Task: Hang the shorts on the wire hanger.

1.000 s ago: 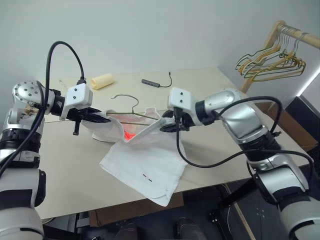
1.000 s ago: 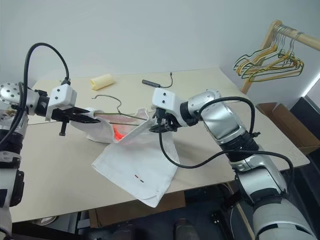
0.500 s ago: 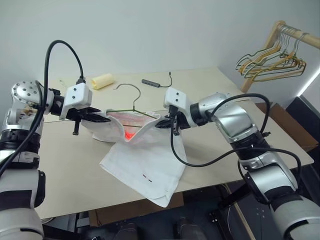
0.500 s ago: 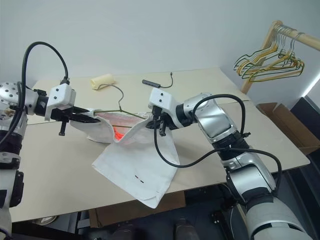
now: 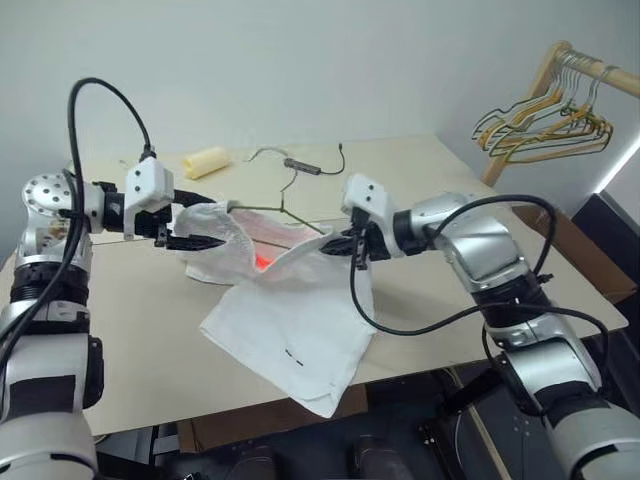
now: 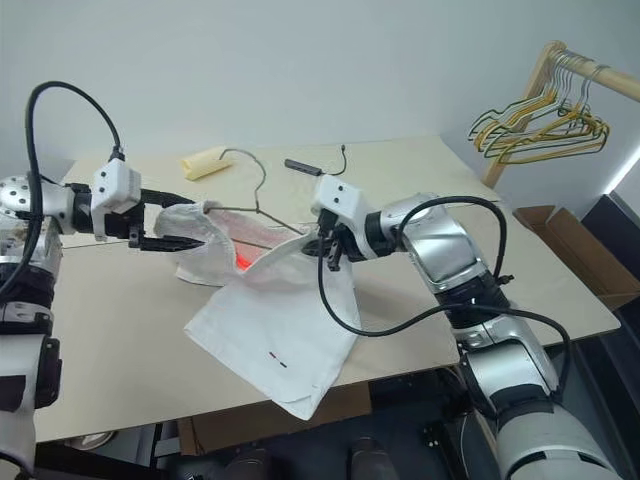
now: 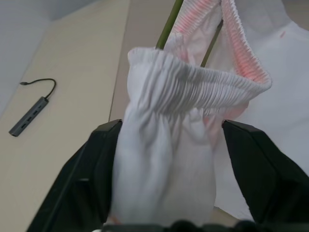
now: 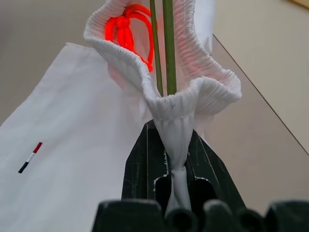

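The white shorts (image 5: 290,320) lie on the table with the gathered waistband raised between my two grippers. My left gripper (image 5: 208,225) is open, and the left end of the waistband (image 7: 183,87) sits loose between its spread fingers. At the waistband's right end, my right gripper (image 5: 338,247) is shut on the fabric (image 8: 176,121). The thin green wire hanger (image 5: 288,190) runs through the waistband opening, its hook (image 6: 240,153) pointing towards the back of the table. A red-pink glow shows inside the waistband.
On the beige table (image 5: 130,330) behind the shorts are a yellowish roll (image 5: 205,161) and a dark USB hub with its cable (image 5: 300,166). A wooden rail with a bunch of hangers (image 5: 545,120) stands at the far right. The shorts' lower corner hangs over the table's front edge.
My left gripper has opened and let go of the waistband's left end. My right gripper has stayed shut on the right end. The hanger's hook has swung back and to the right.
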`<state>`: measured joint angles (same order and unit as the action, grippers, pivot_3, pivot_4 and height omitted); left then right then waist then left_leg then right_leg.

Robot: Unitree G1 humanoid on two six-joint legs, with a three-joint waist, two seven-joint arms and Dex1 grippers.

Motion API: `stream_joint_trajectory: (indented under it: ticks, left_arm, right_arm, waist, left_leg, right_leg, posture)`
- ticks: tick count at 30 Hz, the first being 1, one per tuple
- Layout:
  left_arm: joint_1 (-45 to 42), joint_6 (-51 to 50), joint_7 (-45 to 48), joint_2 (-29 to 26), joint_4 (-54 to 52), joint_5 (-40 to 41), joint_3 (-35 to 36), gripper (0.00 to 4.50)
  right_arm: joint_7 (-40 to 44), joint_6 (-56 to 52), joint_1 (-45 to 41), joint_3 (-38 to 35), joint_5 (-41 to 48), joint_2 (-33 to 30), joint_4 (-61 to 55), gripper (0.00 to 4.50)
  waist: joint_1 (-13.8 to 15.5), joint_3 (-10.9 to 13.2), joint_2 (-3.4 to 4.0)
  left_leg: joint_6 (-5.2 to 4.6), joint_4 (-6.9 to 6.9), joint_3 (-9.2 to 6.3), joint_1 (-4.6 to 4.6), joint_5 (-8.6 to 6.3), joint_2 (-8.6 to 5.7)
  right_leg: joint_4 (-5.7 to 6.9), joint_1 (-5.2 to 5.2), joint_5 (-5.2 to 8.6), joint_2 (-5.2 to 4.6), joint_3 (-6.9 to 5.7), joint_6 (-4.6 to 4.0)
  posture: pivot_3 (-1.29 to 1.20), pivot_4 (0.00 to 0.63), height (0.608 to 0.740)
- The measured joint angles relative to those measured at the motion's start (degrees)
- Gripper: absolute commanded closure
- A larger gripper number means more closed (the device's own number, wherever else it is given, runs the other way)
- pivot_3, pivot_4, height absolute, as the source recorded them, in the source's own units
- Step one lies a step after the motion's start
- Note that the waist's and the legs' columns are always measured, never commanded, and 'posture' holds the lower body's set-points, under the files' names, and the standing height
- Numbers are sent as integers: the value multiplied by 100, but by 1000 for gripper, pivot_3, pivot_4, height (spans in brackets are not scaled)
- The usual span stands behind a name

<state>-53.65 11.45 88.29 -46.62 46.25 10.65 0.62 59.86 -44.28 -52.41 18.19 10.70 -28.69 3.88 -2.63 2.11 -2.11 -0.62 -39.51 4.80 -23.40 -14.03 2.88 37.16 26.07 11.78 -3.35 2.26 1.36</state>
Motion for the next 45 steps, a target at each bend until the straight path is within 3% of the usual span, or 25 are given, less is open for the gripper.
stream_joint_trajectory:
  ticks: [6, 19, 27, 33, 45]
  left_arm:
    - [10, -547, -447, 198, -143, 801, 853, 20]
    - [1824, -2450, -1383, 1229, -3653, 3198, 1890, 20]
    - [2147, -2652, -1759, 1507, -4093, 3214, 1673, 20]
    - [2120, -2632, -1756, 1495, -4076, 3020, 1476, 20]
    - [2036, -2531, -1764, 1467, -4295, 3045, 1516, 20]
  right_arm:
    - [-404, -428, 385, -509, 164, -245, -58, 4500]
    - [-3110, -2617, 1077, -2584, 9, -306, 42, 4500]
    - [-4657, -3110, 1081, -3059, -725, -544, 456, 4500]
    - [-5778, -3091, 365, -3786, -1058, -565, 1201, 4500]
    - [-7849, -2095, -457, -5044, -1390, -216, 1589, 4500]
  waist:
    - [-40, 0, 0]
    - [-327, -5, 4]
    - [-575, -6, 7]
    - [-812, -5, 9]
    - [-992, -2, 16]
  left_leg:
    - [-1, -12, -1, -5, -1, 1]
    - [-5, -21, -3, 4, -4, -4]
    - [-13, -19, -7, 74, -9, -6]
    - [-18, -11, -14, 80, -12, -7]
    - [-19, 22, -35, 113, -12, -12]
  right_leg:
    - [0, -2, -1, -1, -1, 3]
    - [-4, -17, -8, -7, 13, 12]
    - [-27, -102, 7, -6, 12, 45]
    - [-35, -106, 7, -5, 22, 50]
    - [-38, -114, 14, -5, 59, 70]
  posture:
    - [-52, 0, 740]
    - [-124, 0, 740]
    - [-143, 0, 740]
    - [-143, 0, 740]
    - [-124, 0, 740]
